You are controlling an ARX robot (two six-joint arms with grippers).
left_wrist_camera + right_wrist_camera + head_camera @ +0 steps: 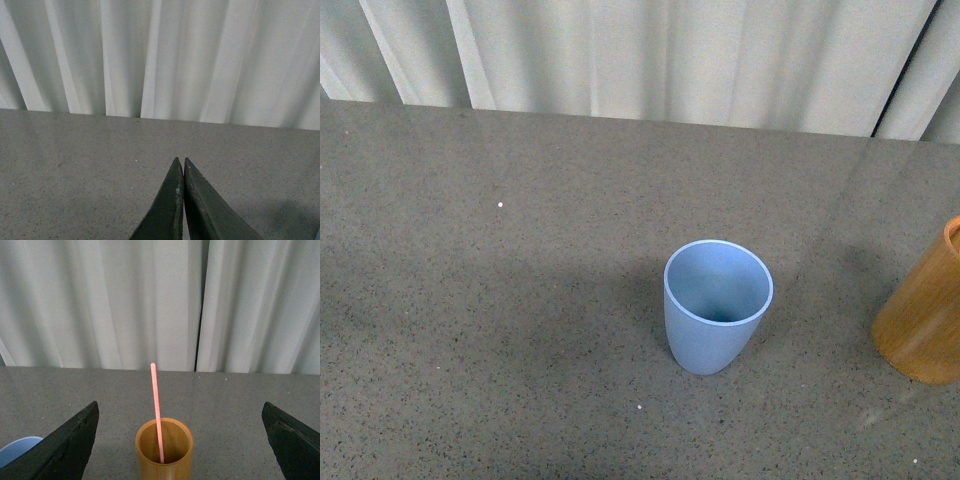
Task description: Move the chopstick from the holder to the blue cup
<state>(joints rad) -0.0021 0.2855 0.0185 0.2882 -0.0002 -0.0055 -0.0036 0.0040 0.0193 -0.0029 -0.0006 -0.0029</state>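
The light blue cup (pixel 718 305) stands upright and empty near the middle of the grey table; a sliver of it (pixel 15 451) also shows in the right wrist view. The orange-brown holder (pixel 923 325) is cut off at the right edge of the front view. The right wrist view shows the holder (pixel 164 452) with one pink-red chopstick (pixel 156 410) leaning in it, its top well above the rim. My right gripper (pixel 180 403) is open, and the holder lies ahead between its spread fingers, untouched. My left gripper (pixel 180 160) is shut on nothing, over bare table. Neither arm appears in the front view.
The grey speckled table (pixel 500 330) runs back to a white pleated curtain (pixel 650 55) along its far edge. Cup and holder stand roughly a cup's width apart.
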